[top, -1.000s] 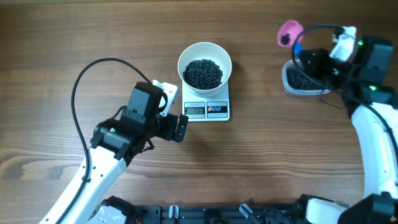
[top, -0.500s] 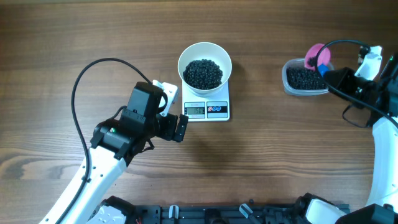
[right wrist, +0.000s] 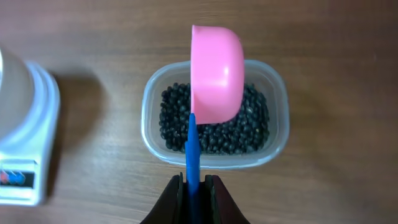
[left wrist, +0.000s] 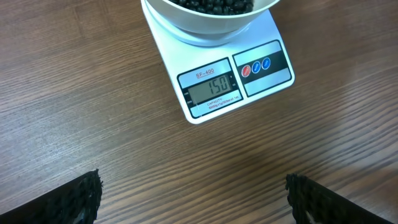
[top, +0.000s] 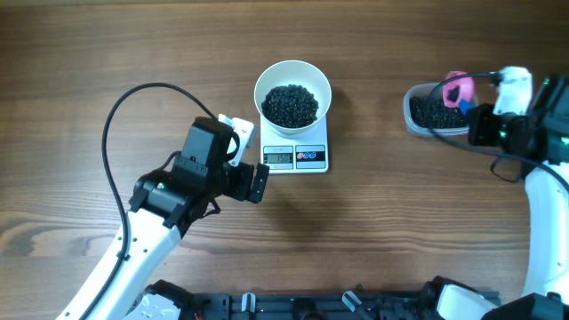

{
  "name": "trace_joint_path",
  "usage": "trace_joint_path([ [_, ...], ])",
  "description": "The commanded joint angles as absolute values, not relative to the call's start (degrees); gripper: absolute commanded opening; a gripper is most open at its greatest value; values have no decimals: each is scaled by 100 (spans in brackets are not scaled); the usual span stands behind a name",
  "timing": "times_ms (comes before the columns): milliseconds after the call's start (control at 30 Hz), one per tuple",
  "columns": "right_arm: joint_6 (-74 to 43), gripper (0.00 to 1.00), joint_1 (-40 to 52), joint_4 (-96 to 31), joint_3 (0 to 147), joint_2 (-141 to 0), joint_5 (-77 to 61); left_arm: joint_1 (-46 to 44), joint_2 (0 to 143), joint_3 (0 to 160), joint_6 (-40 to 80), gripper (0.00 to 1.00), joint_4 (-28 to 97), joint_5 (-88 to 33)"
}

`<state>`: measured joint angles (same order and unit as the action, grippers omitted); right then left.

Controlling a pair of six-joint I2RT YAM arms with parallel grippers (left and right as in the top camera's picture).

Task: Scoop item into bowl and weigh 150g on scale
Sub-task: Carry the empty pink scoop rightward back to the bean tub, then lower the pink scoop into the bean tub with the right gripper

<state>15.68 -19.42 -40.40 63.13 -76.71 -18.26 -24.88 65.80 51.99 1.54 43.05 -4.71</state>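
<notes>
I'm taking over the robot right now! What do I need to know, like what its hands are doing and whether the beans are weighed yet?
The left gripper is open and empty, hovering over the table just in front of the scale.
The right gripper has its fingers shut on the blue handle of the pink scoop, held over the clear tub of black beads.
The bowl sits on the scale with a heap of beads inside.
Done: the display reads 150, so the weighing looks finished.
Left: probably just setting the scoop down. It looks like some beads are still in it.
</notes>
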Motion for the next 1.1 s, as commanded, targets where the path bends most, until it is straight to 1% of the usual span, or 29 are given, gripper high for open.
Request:
trace_joint_path([
  [0,2272,5,-1625,-3959,6331,-7808,-779,-2462,6602,5172,82,100,4287,-440],
  [100,2443,4,-1426,-3986,6331,-7913,-274,-2462,6602,5172,82,100,4287,-440],
  [200,2709,4,-1253,-3979,6329,-8012,-169,-2462,6602,5172,84,100,4287,-440],
  [333,2703,5,-1140,-3924,6331,-8068,-150,-2462,6602,5172,84,100,4287,-440],
  [700,1922,4,-1142,-4128,6329,-8068,-458,-2462,6602,5172,84,100,4289,-440],
  [900,1918,4,-1142,-4125,6329,-8068,-478,-2462,6602,5172,84,100,4287,-440],
  [967,1997,4,-1142,-4115,6329,-8068,-473,-2462,6602,5172,82,100,4287,-440],
  [1067,2565,4,-1059,-4117,6329,-8068,-196,-2462,6602,5172,84,100,4287,-440],
])
